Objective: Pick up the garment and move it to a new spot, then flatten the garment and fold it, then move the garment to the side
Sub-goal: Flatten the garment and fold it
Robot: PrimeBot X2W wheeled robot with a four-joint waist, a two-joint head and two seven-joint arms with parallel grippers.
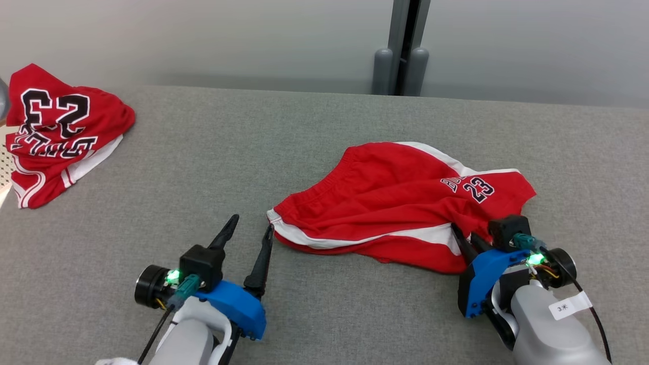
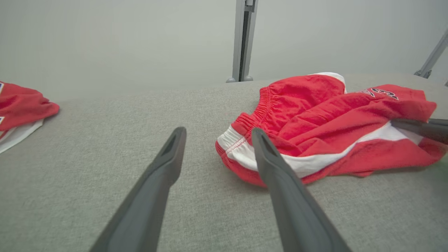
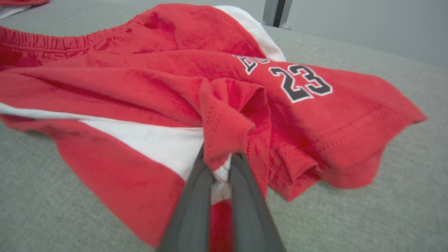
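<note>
The garment [image 1: 395, 197], red shorts with white side stripes and a black "23", lies crumpled right of centre on the grey table [image 1: 203, 167]. My right gripper [image 1: 464, 232] is at its near right edge, shut on a bunched fold of red and white cloth; the right wrist view shows the cloth pinched between the fingers of the right gripper [image 3: 221, 159], with the garment [image 3: 140, 87] spread beyond. My left gripper [image 1: 252, 223] stands open just left of the waistband corner, nothing between its fingers. In the left wrist view the left gripper [image 2: 218, 130] has its right finger overlapping the garment [image 2: 315, 115].
A second red piece of clothing [image 1: 56, 132] with large numerals lies at the table's far left edge, also seen as red clothing [image 2: 21, 105]. A grey post [image 1: 403, 50] stands behind the table's far edge. Bare grey surface stretches between the two red pieces.
</note>
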